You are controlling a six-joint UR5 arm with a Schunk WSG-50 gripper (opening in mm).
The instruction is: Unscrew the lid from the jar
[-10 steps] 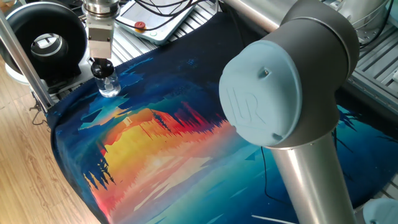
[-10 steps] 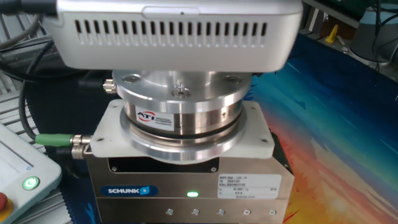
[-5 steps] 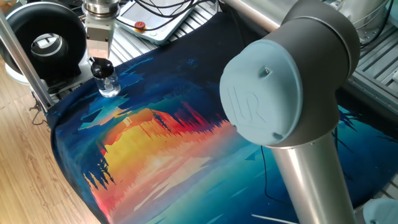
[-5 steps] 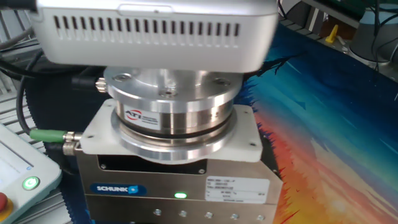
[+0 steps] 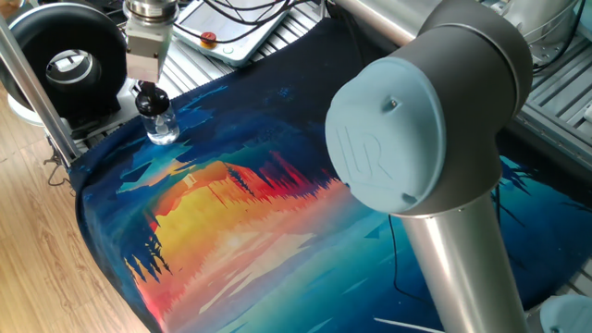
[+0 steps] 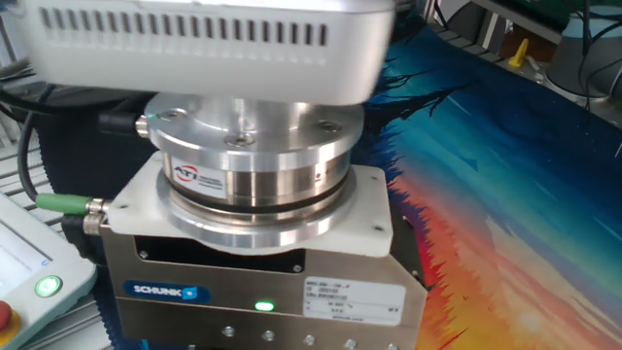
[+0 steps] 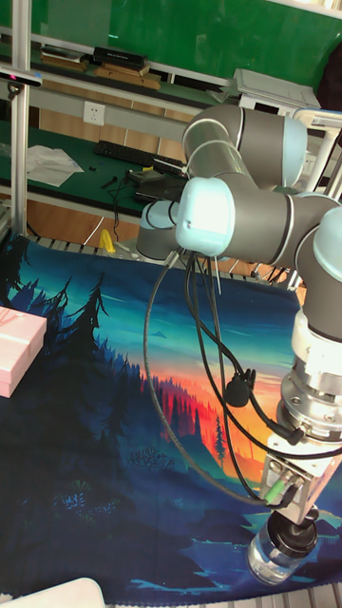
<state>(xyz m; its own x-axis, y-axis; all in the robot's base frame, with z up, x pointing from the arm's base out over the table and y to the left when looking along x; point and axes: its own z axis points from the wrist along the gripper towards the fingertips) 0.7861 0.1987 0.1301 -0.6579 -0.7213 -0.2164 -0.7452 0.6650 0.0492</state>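
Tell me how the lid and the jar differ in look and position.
The lid is black and opaque; the jar is clear glass. The lid is a broad screw cap; the jar is only slightly wider and rounded. The lid sits on top, just under the pincer; the jar stands on the painted cloth. Both are upright and joined.

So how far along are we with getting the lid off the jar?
Done: the end effector is lined up directly above the jar, down at the lid. In hand: the unscrewing itself. The lid looks seated on the neck with no visible gap, and I cannot tell whether the fingers are clamped on it. Left: finish turning the lid loose and lift it clear.
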